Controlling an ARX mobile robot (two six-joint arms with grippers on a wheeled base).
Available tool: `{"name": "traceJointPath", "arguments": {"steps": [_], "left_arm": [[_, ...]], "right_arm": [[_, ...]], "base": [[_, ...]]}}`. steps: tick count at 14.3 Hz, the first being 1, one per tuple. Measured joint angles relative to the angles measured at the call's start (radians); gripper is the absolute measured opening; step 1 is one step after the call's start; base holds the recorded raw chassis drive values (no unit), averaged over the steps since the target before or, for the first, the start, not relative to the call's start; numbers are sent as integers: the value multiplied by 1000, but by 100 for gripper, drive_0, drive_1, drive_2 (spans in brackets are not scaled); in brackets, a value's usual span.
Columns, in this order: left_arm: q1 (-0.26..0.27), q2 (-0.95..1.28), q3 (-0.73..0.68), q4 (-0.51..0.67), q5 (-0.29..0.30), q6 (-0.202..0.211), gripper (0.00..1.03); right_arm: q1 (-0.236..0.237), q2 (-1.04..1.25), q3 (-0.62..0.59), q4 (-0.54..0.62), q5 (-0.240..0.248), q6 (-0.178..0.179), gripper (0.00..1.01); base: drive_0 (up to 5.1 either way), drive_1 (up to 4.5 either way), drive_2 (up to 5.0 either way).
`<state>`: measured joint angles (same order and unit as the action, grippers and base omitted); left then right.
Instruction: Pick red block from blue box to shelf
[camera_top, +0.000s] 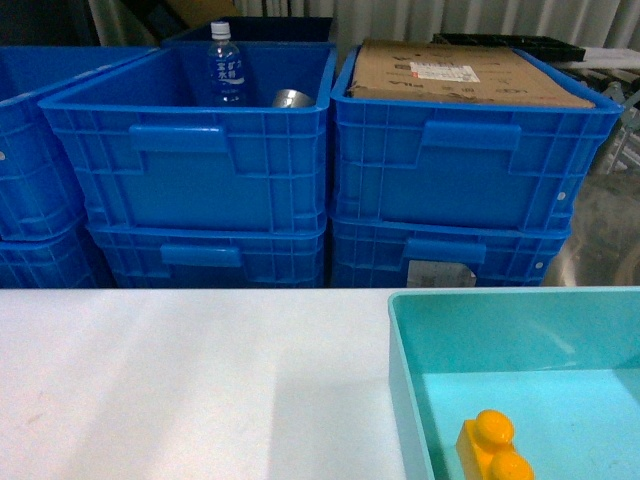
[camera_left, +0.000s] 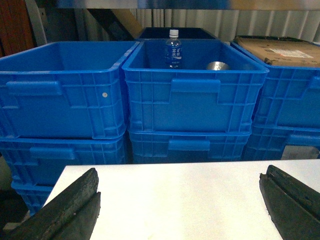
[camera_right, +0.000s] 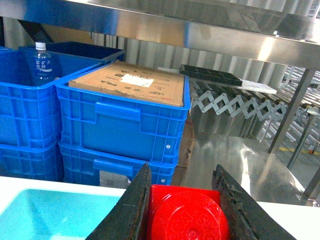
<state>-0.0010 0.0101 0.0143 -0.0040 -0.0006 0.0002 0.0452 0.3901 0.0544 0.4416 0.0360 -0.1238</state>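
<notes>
One red block (camera_right: 187, 217): held between the right gripper (camera_right: 184, 212) fingers, above the surface beside the blue box (camera_top: 405, 380).
Carry: grip to be kept firm; block to be lifted level toward the shelf (camera_right: 200, 32).
Left gripper (camera_left: 180, 210): fingers spread wide, nothing held.
Yellow bricks (camera_top: 495, 450): one, in the box.
Bottles (camera_top: 224, 65): one.

Head view: above the tabletop (camera_top: 180, 380), facing forward and slightly down at stacked crates (camera_top: 190, 150). Left wrist view: low over the tabletop, facing the same crates. Right wrist view: low, angled right, under the shelf (camera_right: 200, 35). All 3 share the bottle (camera_top: 224, 65).
</notes>
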Motion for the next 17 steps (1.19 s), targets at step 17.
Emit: {"name": "traceJointPath", "arguments": {"steps": [17], "left_arm": [[0, 0, 0, 0, -2, 0, 98]], "right_arm": [[0, -1, 0, 1, -3, 0, 30]], "base": [[-40, -284, -103]]}}
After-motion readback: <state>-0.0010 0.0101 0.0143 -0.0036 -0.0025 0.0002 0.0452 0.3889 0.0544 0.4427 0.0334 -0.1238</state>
